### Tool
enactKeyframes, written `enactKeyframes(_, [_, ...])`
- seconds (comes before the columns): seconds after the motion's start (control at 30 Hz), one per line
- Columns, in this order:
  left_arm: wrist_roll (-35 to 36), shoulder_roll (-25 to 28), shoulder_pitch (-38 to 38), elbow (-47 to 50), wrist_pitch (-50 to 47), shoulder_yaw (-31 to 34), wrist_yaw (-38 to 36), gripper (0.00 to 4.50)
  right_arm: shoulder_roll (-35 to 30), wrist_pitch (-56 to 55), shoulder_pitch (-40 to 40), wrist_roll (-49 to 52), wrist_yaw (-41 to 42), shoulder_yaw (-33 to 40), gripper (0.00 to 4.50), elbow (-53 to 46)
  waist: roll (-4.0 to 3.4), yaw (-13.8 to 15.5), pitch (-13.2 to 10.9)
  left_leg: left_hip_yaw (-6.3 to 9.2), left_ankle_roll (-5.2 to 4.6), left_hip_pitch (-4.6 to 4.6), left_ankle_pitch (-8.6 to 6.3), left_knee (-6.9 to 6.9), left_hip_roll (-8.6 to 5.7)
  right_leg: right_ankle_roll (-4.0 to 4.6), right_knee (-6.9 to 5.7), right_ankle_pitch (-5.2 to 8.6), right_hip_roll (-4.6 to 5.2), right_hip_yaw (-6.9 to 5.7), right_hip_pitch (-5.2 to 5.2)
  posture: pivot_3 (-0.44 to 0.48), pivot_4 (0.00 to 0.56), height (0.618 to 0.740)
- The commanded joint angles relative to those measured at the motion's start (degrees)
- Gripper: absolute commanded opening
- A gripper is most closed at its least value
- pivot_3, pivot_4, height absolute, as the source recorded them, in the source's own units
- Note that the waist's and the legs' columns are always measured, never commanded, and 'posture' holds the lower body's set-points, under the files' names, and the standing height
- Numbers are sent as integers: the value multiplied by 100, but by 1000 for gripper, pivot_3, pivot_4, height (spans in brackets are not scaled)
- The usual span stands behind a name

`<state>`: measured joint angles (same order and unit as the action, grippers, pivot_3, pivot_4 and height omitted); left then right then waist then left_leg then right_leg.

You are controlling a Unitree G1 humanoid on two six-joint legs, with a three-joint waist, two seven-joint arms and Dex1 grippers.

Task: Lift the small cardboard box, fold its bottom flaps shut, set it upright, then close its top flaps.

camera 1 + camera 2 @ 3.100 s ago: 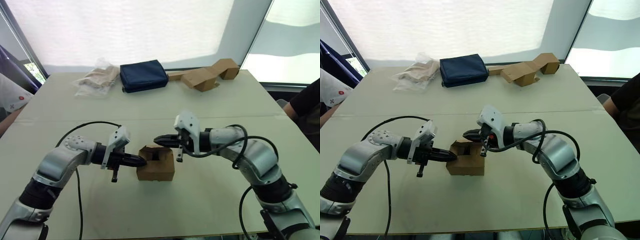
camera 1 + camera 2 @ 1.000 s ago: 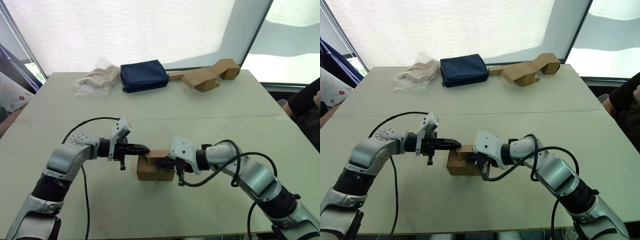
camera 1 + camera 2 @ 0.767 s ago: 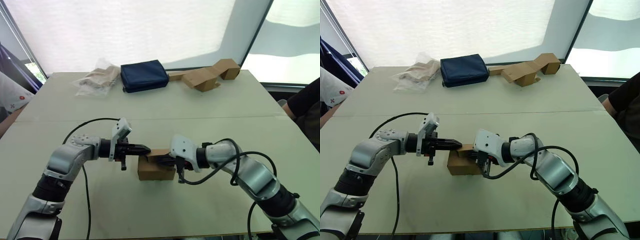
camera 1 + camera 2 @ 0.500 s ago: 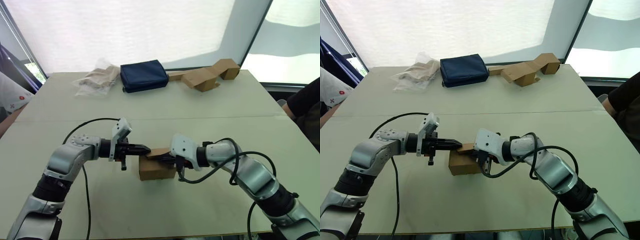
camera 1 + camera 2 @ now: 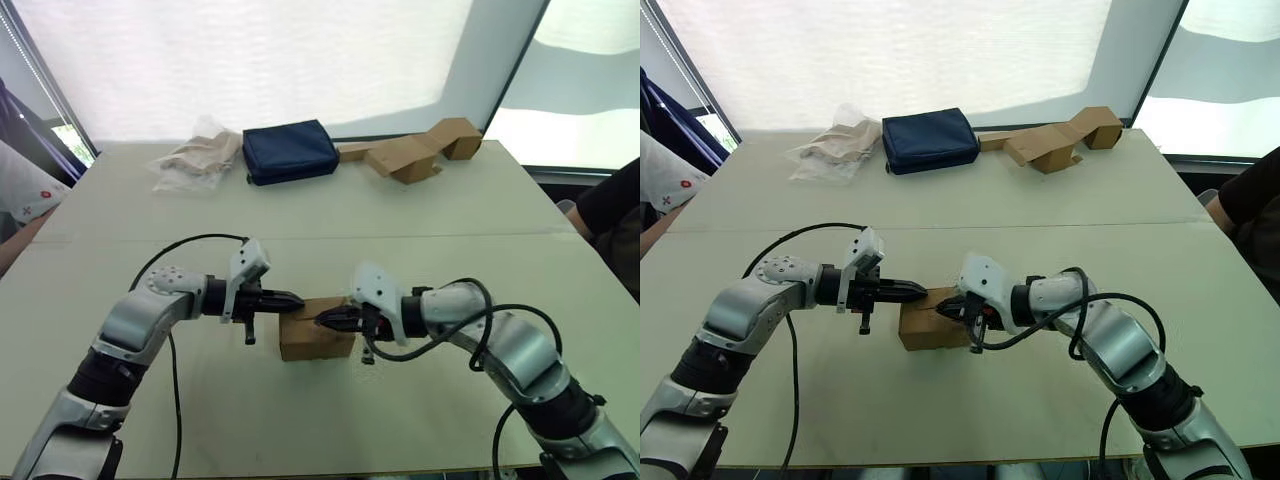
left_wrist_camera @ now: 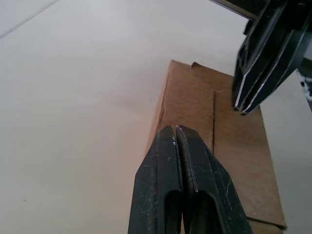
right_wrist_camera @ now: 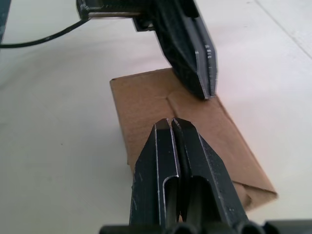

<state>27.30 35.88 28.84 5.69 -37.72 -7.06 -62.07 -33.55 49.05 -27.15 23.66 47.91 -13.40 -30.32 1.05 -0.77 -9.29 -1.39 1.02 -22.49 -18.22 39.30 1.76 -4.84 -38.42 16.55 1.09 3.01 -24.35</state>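
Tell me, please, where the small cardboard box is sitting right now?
In the left eye view the small cardboard box rests on the table's near middle, directly between the left gripper and right gripper, both shut over its top.

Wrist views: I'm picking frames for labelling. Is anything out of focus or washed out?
Left wrist view: the small cardboard box is sharp, table pale and bright. Right wrist view: the left gripper is slightly blurred. Eye views: windows glare.

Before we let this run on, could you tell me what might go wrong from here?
Both shut tools, left tool and right tool, press on the top flaps of the small cardboard box without gripping it, so it could slide on the table. The flaps may spring back up once released. The tool tips sit close together and might collide.
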Motion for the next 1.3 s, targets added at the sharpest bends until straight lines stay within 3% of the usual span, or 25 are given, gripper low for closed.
enactKeyframes(0.03, [271,-2,2,379,102,528,203,52,122,-7,-77,284,-216,530,0,-141,0,-17,0,0,0,0,0,0,0,0,0,0,0,0,0,0,150,740])
enactKeyframes(0.2, [690,123,-304,1282,-548,692,497,52,-46,-198,-56,174,-231,618,0,96,0,-23,0,0,0,1,0,-2,4,0,0,0,6,1,-1,0,150,740])
enactKeyframes(0.4, [418,300,-824,2021,-603,294,834,52,-127,-320,-62,88,-133,307,0,121,0,-17,0,0,0,1,0,-2,1,0,0,0,13,1,0,0,150,740])
enactKeyframes(0.83, [443,-84,-964,1848,-625,319,1480,52,-98,-683,-31,-373,-119,-276,0,409,0,-11,0,-1,0,2,0,-2,0,0,2,0,12,1,1,0,150,740])
enactKeyframes(1.3, [223,29,-1003,1729,-412,81,1396,52,12,-788,-31,-634,-164,-495,0,639,0,-11,0,-1,0,3,0,-2,-1,0,2,0,12,1,1,0,150,740])
